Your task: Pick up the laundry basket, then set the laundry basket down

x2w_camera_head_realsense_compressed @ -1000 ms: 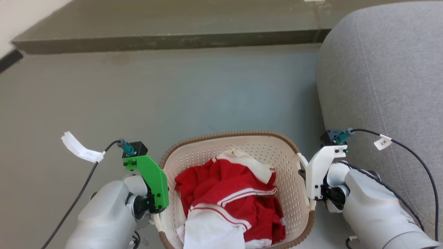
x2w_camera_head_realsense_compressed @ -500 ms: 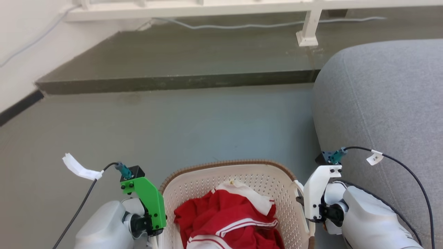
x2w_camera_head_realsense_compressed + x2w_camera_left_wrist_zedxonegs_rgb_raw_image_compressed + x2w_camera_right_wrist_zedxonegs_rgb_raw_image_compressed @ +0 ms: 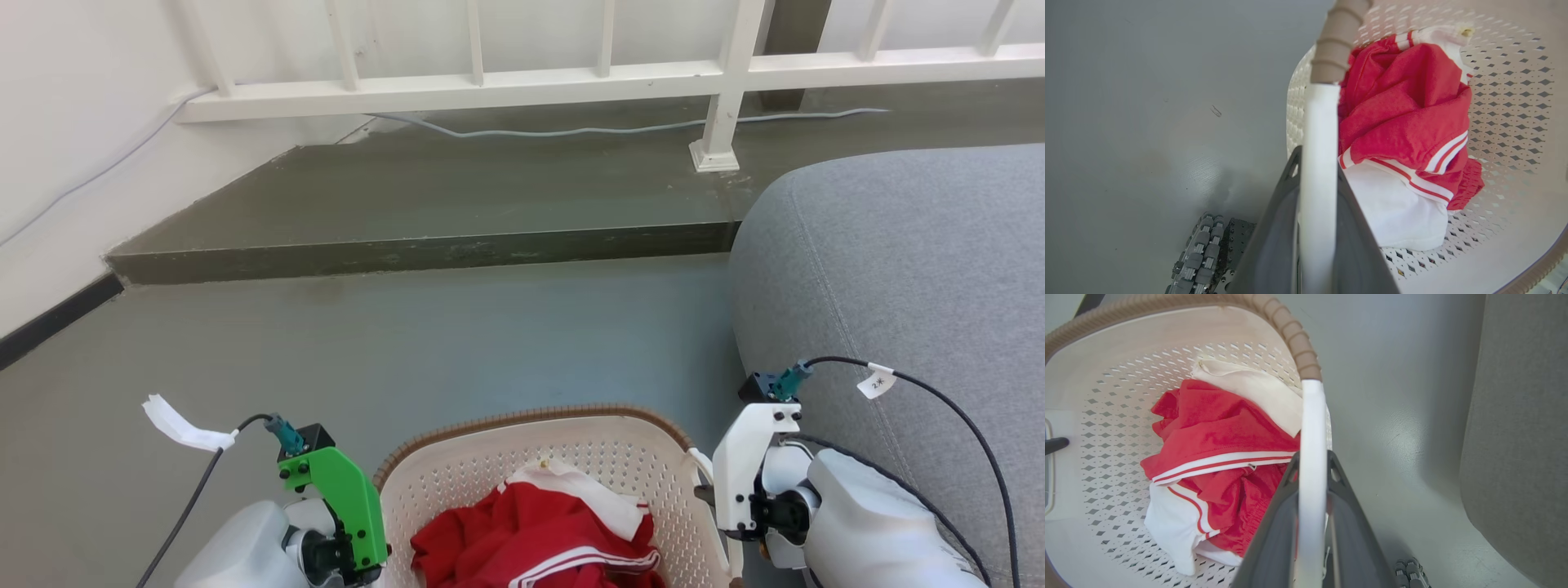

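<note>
- The laundry basket (image 3: 522, 415) is a cream perforated tub with a brown woven-look rim. It sits at the bottom middle of the head view, with its near part cut off by the frame edge.
- Inside it lies a crumpled red garment (image 3: 1404, 110) with white stripes, on top of white cloth (image 3: 1400, 212). The heap is bunched toward one side, and bare perforated wall (image 3: 1106, 396) shows around it.
- Half a second ago the head view looked lower. It now takes in a white railing (image 3: 571, 77) and a pale cable (image 3: 620, 129) on the raised step (image 3: 408, 253), and everything else has slid down the picture, so the camera moved rather than the things.
- The basket, the clothes and both arms keep the same places relative to one another as in the earlier pictures.
- The left gripper (image 3: 1316, 163) is clamped on the basket's left handle (image 3: 1318, 122), with one dark finger on each side of the white bar.
- The right gripper (image 3: 1312, 457) is closed the same way on the right handle (image 3: 1312, 416).
- The basket hangs between the two grippers, touching both, with the grey floor (image 3: 408, 343) below and a grey upholstered seat (image 3: 898, 269) just beside its right side.
- Whether its base touches the floor cannot be told.
</note>
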`<state>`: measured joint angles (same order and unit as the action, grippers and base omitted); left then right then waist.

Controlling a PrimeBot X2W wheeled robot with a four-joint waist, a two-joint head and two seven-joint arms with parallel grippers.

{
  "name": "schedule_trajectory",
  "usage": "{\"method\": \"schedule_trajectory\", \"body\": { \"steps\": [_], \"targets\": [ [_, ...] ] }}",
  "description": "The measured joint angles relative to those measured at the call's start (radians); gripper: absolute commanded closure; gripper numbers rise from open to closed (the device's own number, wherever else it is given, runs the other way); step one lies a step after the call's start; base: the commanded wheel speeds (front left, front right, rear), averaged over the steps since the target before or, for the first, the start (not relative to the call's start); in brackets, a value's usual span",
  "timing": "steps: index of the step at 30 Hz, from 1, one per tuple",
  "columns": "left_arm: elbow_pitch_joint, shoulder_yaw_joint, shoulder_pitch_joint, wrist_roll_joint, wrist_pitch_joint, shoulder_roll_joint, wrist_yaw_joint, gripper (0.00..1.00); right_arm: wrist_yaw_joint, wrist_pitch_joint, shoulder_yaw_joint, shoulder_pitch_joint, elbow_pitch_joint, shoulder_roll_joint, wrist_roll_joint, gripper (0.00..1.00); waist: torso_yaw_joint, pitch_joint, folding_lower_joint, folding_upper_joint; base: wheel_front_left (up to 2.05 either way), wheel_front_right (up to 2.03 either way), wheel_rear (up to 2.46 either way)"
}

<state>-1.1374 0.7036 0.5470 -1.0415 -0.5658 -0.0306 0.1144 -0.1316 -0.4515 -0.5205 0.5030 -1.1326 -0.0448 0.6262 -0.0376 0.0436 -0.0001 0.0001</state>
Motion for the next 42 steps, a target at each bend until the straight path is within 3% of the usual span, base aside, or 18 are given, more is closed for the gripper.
{"method": "schedule_trajectory", "body": {
  "steps": [34,42],
  "targets": [
    [-0.014,0.007,-0.006,-0.001,0.012,-0.002,0.001,1.0,0.002,-0.003,-0.049,-0.001,0.027,-0.006,0.061,1.0,-0.008,-0.005,0.0,0.0,0.0,0.0,0.0],
    [-0.013,0.009,-0.004,0.001,0.032,-0.004,0.001,1.0,0.019,0.002,-0.058,-0.001,0.035,-0.005,0.063,1.0,-0.013,-0.019,0.0,0.0,0.0,0.0,0.0]
  ]
}}
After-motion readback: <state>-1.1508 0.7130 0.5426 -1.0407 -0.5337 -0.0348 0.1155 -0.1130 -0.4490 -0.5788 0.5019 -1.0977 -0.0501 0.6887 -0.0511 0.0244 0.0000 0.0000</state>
